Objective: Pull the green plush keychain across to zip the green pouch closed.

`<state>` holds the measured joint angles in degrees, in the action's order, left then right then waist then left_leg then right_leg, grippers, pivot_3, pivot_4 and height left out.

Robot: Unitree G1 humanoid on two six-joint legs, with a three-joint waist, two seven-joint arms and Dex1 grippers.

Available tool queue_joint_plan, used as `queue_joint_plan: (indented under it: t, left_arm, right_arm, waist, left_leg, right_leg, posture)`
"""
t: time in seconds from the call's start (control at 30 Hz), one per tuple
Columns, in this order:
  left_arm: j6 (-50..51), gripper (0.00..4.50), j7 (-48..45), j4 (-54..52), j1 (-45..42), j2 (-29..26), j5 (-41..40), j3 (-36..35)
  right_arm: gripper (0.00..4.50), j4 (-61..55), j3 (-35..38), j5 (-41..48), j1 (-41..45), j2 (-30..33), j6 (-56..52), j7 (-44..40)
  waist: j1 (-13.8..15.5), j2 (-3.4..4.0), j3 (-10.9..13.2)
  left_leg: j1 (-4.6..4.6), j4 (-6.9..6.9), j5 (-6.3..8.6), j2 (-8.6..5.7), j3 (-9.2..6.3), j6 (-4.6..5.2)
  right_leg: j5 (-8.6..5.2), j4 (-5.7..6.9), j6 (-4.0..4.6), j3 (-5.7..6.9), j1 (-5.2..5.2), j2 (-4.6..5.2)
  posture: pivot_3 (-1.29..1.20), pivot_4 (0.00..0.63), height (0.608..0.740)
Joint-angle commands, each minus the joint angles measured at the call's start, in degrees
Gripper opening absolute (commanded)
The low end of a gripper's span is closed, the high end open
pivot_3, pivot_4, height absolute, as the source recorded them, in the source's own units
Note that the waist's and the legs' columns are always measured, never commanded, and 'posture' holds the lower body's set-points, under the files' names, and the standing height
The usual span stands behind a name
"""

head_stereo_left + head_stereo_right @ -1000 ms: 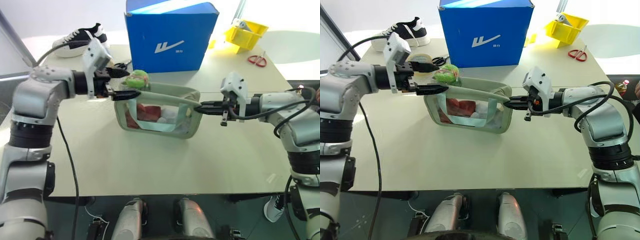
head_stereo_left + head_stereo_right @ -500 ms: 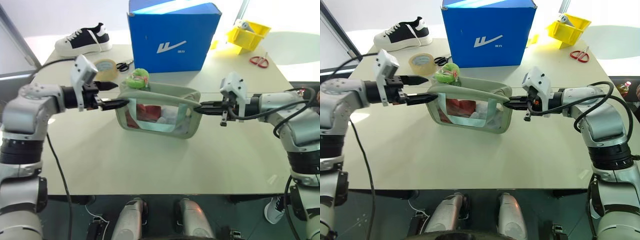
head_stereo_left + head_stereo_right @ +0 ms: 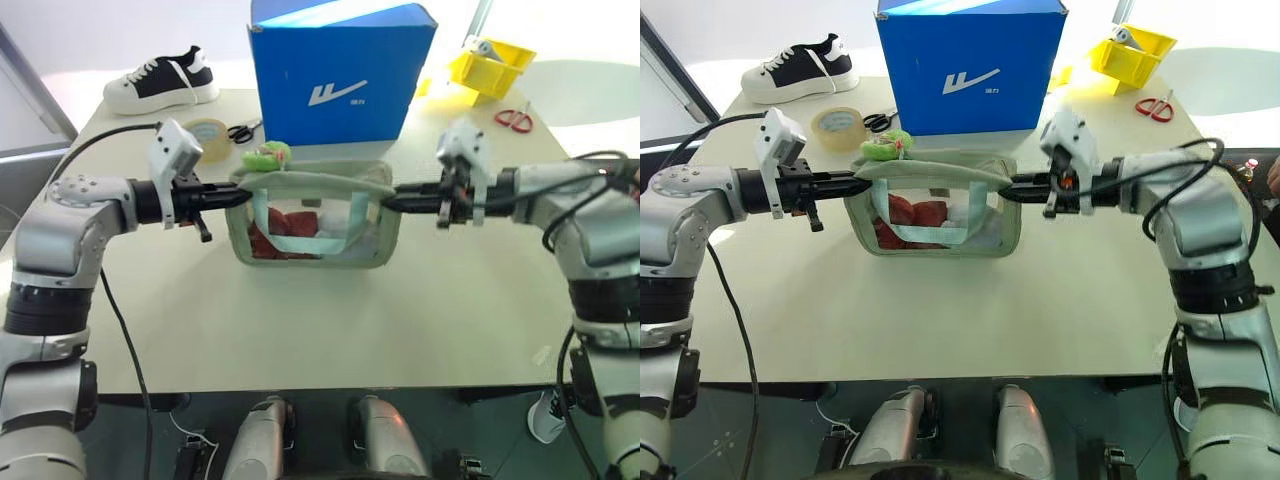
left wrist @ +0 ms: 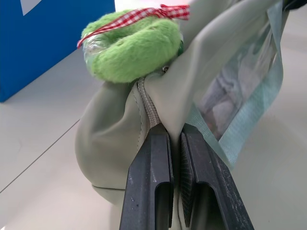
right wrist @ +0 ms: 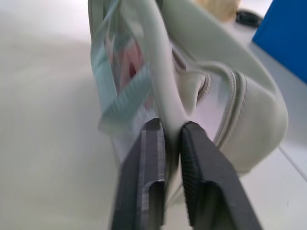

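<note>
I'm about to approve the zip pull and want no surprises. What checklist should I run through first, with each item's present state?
1. Left gripper pinching the green pouch end: ok.
2. Right gripper pinching the opposite end: ok.
3. Green plush keychain visible and unobstructed at the left end: ok.
4. A gripper free to pull the keychain: not ok, both hold fabric.
5. Zipper already closed: cannot tell.
6. Blue box clear of the pouch: ok.

Green pouch between two grippers' jaws

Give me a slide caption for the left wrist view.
Left gripper pinches the green pouch edge just below the green plush keychain.
</note>
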<state>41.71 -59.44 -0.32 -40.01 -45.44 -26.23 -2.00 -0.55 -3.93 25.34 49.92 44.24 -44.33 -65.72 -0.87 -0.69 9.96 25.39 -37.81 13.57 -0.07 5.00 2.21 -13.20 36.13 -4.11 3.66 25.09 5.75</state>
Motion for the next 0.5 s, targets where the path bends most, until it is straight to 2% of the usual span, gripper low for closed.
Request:
queue_joint_plan:
  t: [0.03, 0.13, 0.17, 0.3, 0.5]
  left_arm:
    - [-1.0, 0.03, -0.6, -3.0, 0.4, -0.4, -0.7, -0.6]
    - [-1.2, 0.03, -0.3, -3.6, 1.0, -0.1, -0.8, -0.5]
    - [-1.3, 0.03, -0.2, -3.8, 1.0, 0.0, -0.7, -0.4]
    - [-1.5, 0.03, 0.0, -4.1, 1.0, 0.3, -0.9, -0.3]
    - [-1.8, 0.03, -0.3, -3.7, 0.8, 0.1, -0.7, -0.4]
  right_arm:
    - [2.56, 3.8, 2.0, 1.3, 5.9, -0.2, 1.1, -1.7]
    - [4.16, 9.3, 1.8, 1.3, 11.5, -2.2, 2.0, -2.1]
    - [4.46, 10.4, 1.3, 1.1, 12.7, -2.6, 2.6, -2.7]
    - [4.46, 15.7, -0.1, -0.7, 17.1, -8.1, 5.4, -0.9]
    - [4.46, 21.4, -2.8, -4.5, 20.4, -20.7, 8.5, 6.2]
  waist:
    - [0.1, 0.00, 0.0]
    - [0.0, 0.00, 0.0]
    - [0.0, 0.00, 0.0]
    - [-0.2, 0.01, 0.0]
    - [-0.2, 0.01, 0.0]
  left_leg:
    - [0.01, 0.03, 0.01, -0.02, 0.00, 0.00]
    - [0.01, 0.06, 0.07, -0.08, 0.03, -0.06]
    - [0.01, 0.06, 0.08, -0.08, 0.04, -0.07]
    - [0.00, 0.10, 0.08, -0.08, 0.06, -0.08]
    - [0.01, 0.14, 0.06, -0.10, 0.07, -0.09]
  right_leg:
    - [0.00, -0.01, 0.00, 0.00, 0.02, 0.02]
    - [0.00, -0.03, 0.00, 0.00, 0.01, 0.09]
    - [0.00, -0.03, 0.00, 0.00, 0.01, 0.09]
    - [0.01, -0.02, 0.00, 0.00, 0.03, 0.10]
    - [0.02, 0.02, -0.01, 0.00, 0.05, 0.10]
  posture:
    - [0.00, 0.150, 0.740]
    - [0.00, 0.150, 0.740]
    - [0.00, 0.150, 0.740]
    - [0.00, 0.150, 0.740]
    - [0.00, 0.150, 0.740]
